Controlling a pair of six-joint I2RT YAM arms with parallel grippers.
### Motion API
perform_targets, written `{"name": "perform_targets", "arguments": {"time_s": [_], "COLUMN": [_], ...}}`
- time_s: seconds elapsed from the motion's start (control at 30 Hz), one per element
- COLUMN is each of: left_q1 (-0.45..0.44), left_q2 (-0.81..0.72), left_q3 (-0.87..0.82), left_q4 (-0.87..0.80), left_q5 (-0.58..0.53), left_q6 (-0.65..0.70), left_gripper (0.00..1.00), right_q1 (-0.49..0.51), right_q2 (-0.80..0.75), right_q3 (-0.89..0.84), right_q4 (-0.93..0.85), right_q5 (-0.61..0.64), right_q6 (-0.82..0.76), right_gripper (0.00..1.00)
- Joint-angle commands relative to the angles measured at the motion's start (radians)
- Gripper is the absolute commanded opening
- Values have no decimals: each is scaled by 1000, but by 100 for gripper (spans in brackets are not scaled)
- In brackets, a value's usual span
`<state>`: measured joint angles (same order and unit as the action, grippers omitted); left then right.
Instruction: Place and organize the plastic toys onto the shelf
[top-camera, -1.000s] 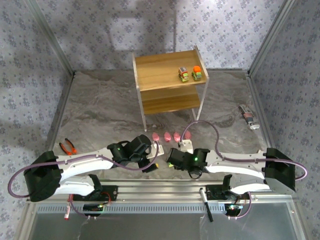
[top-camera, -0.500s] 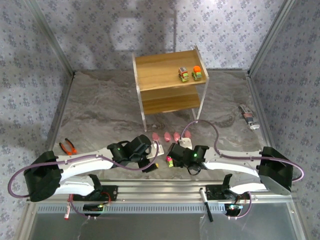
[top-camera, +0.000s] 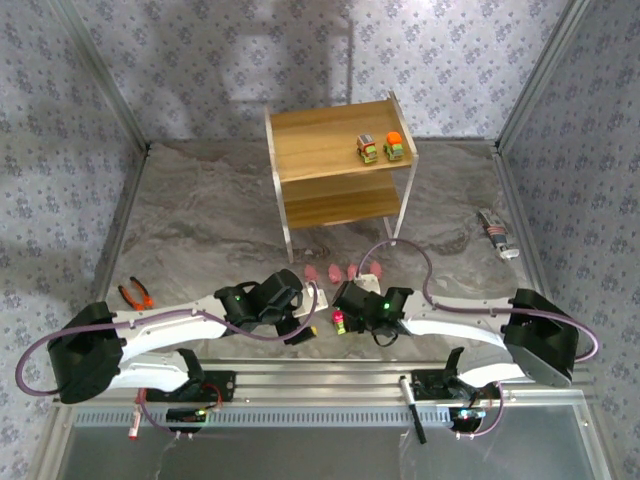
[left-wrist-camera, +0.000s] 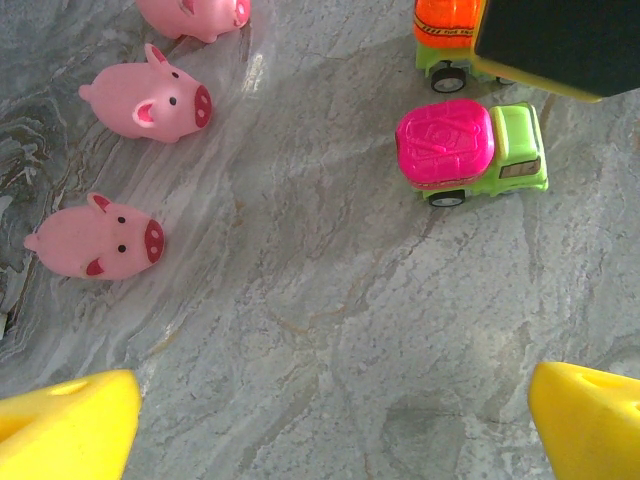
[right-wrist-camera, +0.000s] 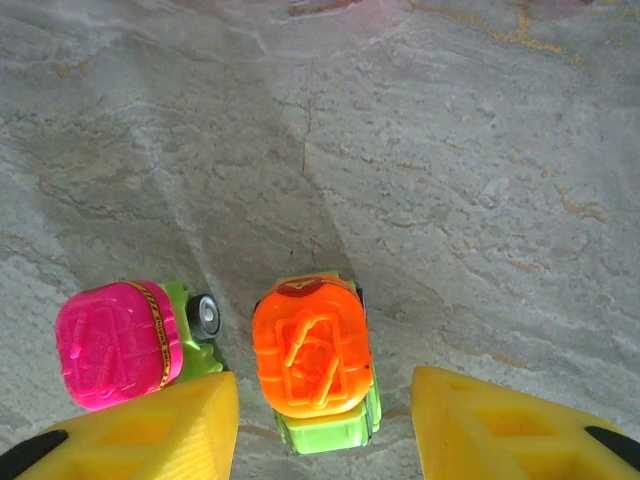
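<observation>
The orange-topped green plastic car (right-wrist-camera: 312, 365) is straddled by the released right tool (right-wrist-camera: 322, 390); judged light, stiff and slippery, best pinched across its sides.

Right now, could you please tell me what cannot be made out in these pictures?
- Top view: the orange-topped green plastic car is hidden beneath the right arm.
- Left wrist view: the uppermost pink plastic pig is cut by the top edge.
- Top view: two toy cars on the light-wood shelf are too small for detail.
</observation>
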<state>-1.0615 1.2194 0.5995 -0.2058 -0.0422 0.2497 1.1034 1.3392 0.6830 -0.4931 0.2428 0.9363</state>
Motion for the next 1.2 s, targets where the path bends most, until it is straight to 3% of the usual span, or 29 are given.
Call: {"name": "perform_targets", "arguments": {"time_s": [0.0,1.17], "left_q1": [-6,-6], "left_q2": [-8,-5], "left_q3": [17,17], "left_q4": [0,0], "left_q5": [-8,-11], "left_q6": [-7,-7], "left_gripper": [100,100], "right_q1": [-8,-16], "right_q2": [14,39], "right_q3": [-5,-24], "right_q4": [2,23], "right_q5": [-11,-46], "right_q6": [-24,-50], "right_gripper": [50,44]}}
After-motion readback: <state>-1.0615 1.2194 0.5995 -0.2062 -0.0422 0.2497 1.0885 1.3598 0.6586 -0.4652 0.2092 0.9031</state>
